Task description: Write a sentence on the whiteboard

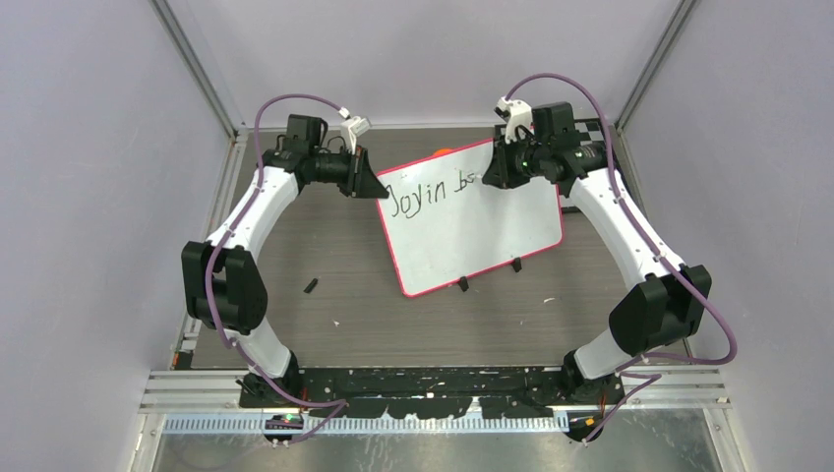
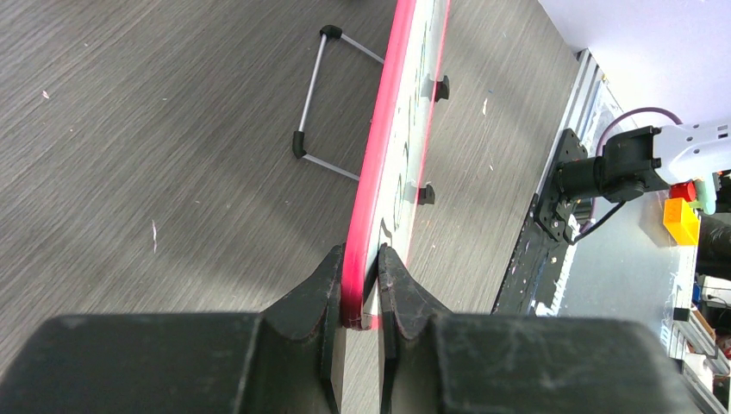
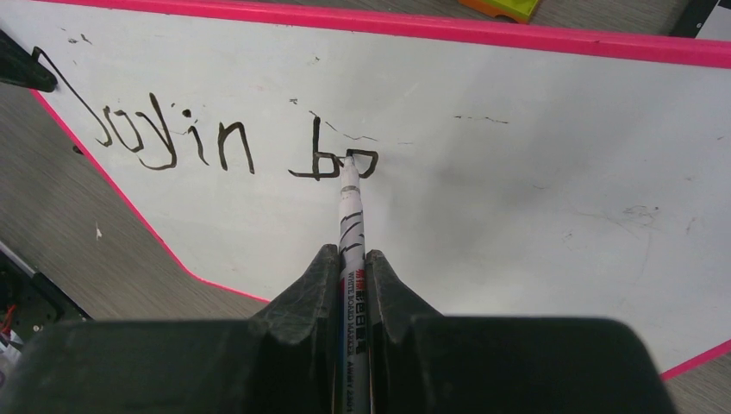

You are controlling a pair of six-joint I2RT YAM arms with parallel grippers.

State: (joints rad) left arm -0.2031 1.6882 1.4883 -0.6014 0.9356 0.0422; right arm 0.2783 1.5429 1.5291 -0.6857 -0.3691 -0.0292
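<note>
As the left hand (image 2: pixel 360 263) pinched the flat pink-rimmed whiteboard (image 1: pixel 482 241) steady, the right hand (image 3: pixel 349 259) clamped a slim white marker (image 3: pixel 349 203) writing ahead.

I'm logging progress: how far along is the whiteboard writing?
Done: the dark word "Joyin" on the pink-rimmed white rectangular whiteboard. In hand: the right pincer, shut on a white marker pen, has its tip on the second word; the left pincer clamps the board's edge. Left: finishing the sentence; lower board blank.

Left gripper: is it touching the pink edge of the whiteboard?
Touching. The left wrist view shows the left gripper clamped on the whiteboard at its pink rim, one finger on each side.
</note>
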